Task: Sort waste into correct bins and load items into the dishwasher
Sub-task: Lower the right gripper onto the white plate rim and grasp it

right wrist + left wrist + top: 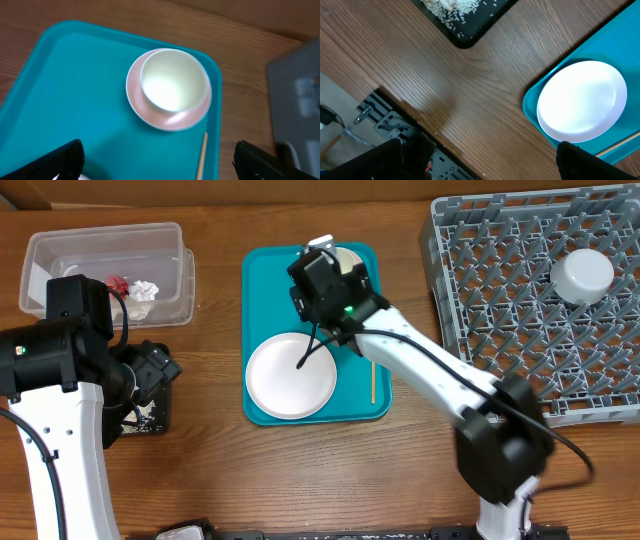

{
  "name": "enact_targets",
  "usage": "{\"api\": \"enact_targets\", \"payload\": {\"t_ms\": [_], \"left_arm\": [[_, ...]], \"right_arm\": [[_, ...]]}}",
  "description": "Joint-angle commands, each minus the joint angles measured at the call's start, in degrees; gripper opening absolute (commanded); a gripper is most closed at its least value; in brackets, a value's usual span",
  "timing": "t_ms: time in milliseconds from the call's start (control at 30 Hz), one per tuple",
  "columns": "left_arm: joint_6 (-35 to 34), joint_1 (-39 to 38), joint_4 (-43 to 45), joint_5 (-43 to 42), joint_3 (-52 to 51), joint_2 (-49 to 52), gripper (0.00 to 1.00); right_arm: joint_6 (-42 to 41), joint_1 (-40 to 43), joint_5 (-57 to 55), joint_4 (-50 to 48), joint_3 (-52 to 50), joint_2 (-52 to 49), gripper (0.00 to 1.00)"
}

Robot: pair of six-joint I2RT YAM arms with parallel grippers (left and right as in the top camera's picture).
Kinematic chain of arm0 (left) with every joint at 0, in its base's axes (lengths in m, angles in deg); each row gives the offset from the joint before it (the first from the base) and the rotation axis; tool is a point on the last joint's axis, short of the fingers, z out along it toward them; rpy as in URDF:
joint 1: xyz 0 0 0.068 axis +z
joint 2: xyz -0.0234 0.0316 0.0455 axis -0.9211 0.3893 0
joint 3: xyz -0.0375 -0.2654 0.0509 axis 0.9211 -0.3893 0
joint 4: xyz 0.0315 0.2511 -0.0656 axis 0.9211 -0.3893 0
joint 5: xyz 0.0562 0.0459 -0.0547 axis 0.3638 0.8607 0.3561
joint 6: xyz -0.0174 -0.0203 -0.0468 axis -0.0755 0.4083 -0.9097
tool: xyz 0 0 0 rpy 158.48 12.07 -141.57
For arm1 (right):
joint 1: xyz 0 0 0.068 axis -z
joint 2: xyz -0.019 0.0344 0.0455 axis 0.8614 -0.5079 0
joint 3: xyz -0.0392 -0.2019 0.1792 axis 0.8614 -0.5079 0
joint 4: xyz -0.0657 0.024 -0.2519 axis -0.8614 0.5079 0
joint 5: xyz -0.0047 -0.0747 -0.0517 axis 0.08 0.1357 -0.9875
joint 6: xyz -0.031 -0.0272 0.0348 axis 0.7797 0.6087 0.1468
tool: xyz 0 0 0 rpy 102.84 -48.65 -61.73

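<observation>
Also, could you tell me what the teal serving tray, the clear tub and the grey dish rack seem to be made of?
The teal serving tray looks like moulded plastic, smooth with a soft sheen. The clear tub is probably transparent plastic, given its see-through walls. The grey dish rack seems matte moulded plastic, one uniform lattice of pegs.

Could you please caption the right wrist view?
Open right hand above white cup nested in pink bowl on teal tray.
</observation>
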State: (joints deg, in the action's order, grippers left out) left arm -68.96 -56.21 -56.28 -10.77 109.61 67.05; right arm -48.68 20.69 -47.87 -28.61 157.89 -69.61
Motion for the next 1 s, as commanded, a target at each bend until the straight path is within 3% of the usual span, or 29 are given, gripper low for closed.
{"api": "enact_targets", "payload": {"t_ms": [0,267,433,733,867,967], "left_arm": [[-0.33,-0.02,-0.02,0.96,-0.09,0.28,1.0],[-0.33,-0.02,-0.02,0.96,-0.09,0.28,1.0],[-0.33,-0.02,-0.02,0.96,-0.09,0.28,1.0],[-0.33,-0.02,-0.04,0.96,-0.09,0.28,1.0],[-0.33,-0.02,-0.04,0.96,-0.09,0.28,1.0],[-0.33,-0.02,-0.02,0.96,-0.09,0.28,1.0]], "right_arm": [[-11.3,-0.15,1.11,5.18,0.63,7.72,0.98],[-12.44,-0.11,22.01,23.41,0.39,11.43,0.95],[-12.46,-0.11,29.29,26.6,-1.6,9.55,0.94],[-12.74,-0.11,33.75,18.53,-8.68,9.33,0.97],[-13.4,-0.11,33.35,11.23,-14.25,9.33,0.92],[-17.07,-0.11,33.07,3.78,-19.54,9.31,0.82]]}}
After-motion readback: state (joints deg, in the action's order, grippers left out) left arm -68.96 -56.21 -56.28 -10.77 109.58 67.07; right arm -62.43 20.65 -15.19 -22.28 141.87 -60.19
